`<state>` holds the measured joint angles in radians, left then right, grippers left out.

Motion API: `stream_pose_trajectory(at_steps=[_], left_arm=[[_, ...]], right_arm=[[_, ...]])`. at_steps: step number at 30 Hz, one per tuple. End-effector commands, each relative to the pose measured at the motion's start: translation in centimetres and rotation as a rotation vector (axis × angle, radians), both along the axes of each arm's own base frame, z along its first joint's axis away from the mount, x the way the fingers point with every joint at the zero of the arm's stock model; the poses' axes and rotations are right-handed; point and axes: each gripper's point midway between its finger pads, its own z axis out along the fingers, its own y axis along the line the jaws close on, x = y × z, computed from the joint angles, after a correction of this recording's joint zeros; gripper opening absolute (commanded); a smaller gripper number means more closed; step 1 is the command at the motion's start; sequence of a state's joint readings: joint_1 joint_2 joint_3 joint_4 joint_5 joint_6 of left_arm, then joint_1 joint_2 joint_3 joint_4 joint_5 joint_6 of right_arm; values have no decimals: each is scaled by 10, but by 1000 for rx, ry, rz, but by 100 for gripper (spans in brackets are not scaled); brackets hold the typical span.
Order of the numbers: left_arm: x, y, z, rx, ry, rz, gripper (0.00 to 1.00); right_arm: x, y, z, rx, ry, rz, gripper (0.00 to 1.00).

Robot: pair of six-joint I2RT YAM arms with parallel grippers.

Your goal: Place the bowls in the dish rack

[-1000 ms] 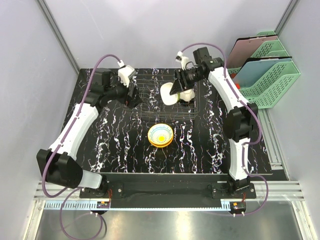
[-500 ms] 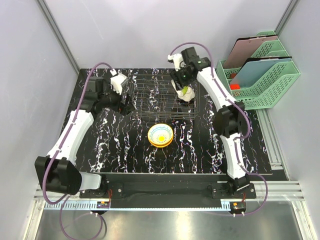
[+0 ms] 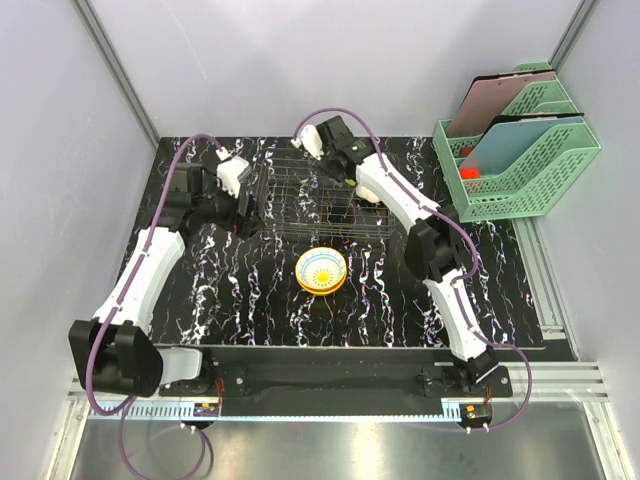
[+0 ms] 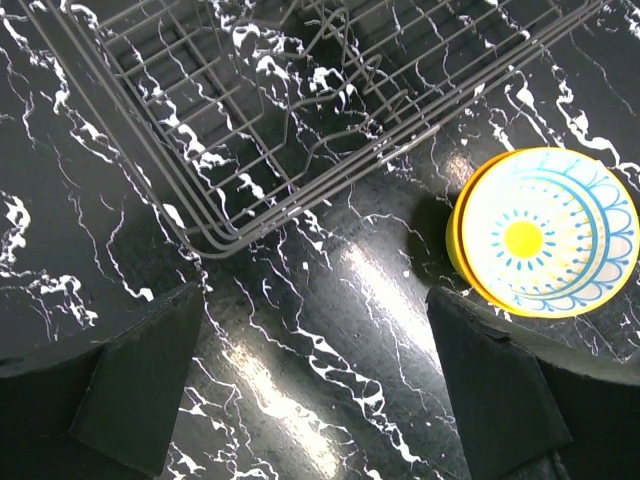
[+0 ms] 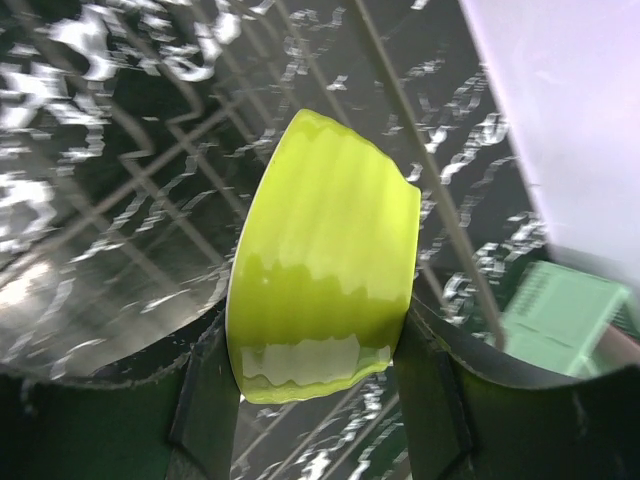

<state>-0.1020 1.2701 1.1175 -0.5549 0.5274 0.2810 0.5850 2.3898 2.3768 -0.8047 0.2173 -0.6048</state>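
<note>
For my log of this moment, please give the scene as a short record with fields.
lime green bowl: held on edge by the right fingers, over the dish rack
yellow bowl: upright on the table, in front of the rack, not held
left fingers: open, empty, beside the rack's left end
green file trays: right of the table

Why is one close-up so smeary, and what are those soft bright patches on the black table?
Right wrist view: the lime green bowl is sharp, but the dish rack wires behind it are streaked with blur. Left wrist view: crisp; the patches are light glare on the glossy table.
</note>
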Motion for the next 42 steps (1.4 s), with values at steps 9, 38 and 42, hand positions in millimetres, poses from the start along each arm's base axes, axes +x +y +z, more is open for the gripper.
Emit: stream_pose_trajectory(at_steps=[9, 38, 42], left_arm=[[2, 1, 16, -34, -86, -13, 99], [4, 3, 16, -69, -88, -12, 99], [5, 6, 16, -66, -90, -6, 99]], right_arm=[[31, 1, -13, -274, -247, 51, 0], [3, 0, -68, -425, -242, 141, 75], [-7, 2, -60, -388, -204, 155, 92]])
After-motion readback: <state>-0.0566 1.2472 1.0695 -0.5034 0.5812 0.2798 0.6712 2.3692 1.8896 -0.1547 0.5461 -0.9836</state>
